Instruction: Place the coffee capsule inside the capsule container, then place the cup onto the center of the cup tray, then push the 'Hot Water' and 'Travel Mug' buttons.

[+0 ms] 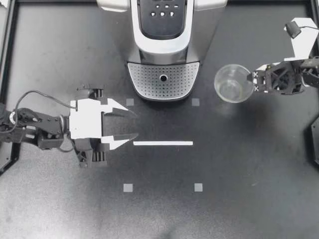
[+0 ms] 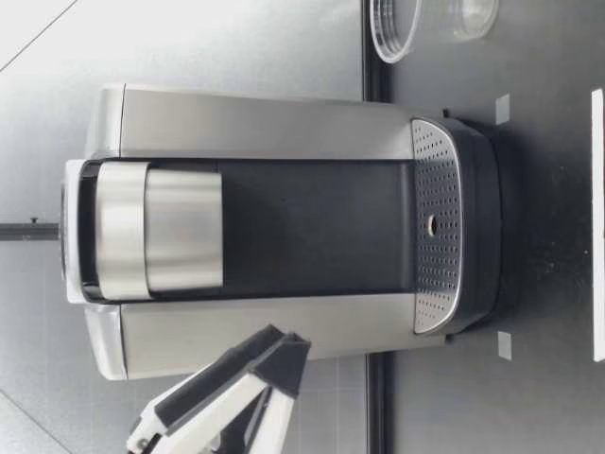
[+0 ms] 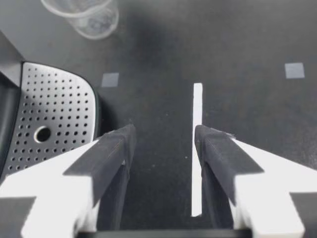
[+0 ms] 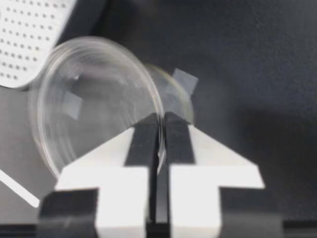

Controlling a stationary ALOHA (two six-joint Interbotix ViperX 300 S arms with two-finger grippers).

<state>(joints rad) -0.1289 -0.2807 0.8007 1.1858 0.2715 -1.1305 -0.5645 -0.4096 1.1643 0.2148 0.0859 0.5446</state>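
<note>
The coffee machine (image 1: 163, 45) stands at the table's far edge, its top cut off in the top view. My left arm is held up above the table. The left gripper (image 1: 135, 124) is half open and empty, pointing at the white strip (image 1: 163, 143). My right arm reaches in from the side, and the right gripper (image 1: 250, 78) pinches the rim of the clear cup (image 1: 232, 84) just right of the cup tray (image 1: 163, 79).

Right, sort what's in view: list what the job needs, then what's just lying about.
For the job: coffee machine, its cup tray, its buttons, clear cup, my right gripper shut on the cup's rim, my left gripper open and empty. No capsule shows.
Just lying about: white tape strip, grey square markers.
</note>
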